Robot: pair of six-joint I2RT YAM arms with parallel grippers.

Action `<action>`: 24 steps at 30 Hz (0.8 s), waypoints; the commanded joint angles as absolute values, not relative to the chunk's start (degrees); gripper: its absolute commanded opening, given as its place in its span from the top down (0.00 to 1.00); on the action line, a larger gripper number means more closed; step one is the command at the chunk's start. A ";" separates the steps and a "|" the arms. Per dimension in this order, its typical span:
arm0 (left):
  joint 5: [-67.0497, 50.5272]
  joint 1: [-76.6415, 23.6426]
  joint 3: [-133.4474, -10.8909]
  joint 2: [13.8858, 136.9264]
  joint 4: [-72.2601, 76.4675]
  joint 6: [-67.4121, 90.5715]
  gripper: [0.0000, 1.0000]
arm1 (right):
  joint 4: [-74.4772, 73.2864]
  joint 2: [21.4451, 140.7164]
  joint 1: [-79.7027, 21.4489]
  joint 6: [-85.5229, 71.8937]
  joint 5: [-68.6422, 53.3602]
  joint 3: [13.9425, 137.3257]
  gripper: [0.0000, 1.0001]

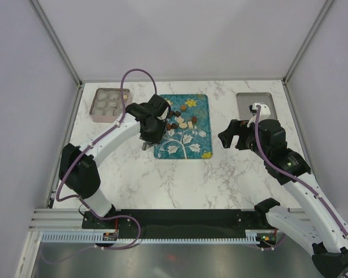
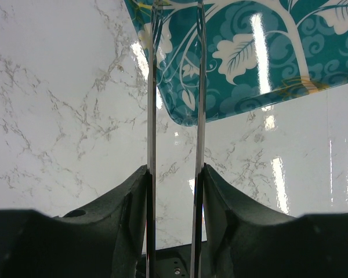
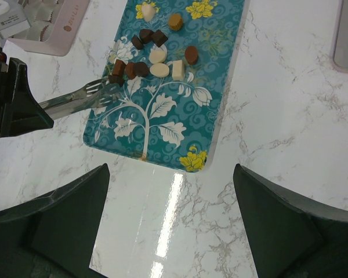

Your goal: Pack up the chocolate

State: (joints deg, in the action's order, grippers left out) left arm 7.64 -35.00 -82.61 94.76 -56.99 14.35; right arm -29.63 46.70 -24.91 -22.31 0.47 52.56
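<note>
Bright, even overhead light is seen in all three views. Long white streaks of glare are reflected on the glossy teal tray [image 2: 261, 63] and the marble desk [image 3: 168, 231]. Shadows are kept soft and faint. The dark jaws at the near edge of both wrist views are slightly blurred.

The left gripper [image 2: 175, 174] clamps the tongs [image 2: 151, 116] between its black fingers [image 2: 104, 220] — one finger outside each thin metal arm, the arms apart and parallel. They run over the teal, white-leafed tray [image 2: 267, 63] just inside its rounded corner, their ends cut off. Marble table [image 2: 58, 116] surrounds the tray.
</note>
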 commanded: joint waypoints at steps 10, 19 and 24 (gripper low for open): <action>11.58 -34.89 -83.58 95.62 -53.11 15.65 0.47 | -28.92 45.61 -24.87 -22.24 1.41 54.05 0.04; 12.30 -34.89 -86.13 97.55 -53.09 15.65 0.45 | -28.74 45.79 -24.87 -21.80 1.84 53.88 0.04; 12.83 -34.72 -87.10 98.88 -53.00 15.38 0.45 | -28.56 45.88 -24.87 -21.88 1.93 53.53 0.04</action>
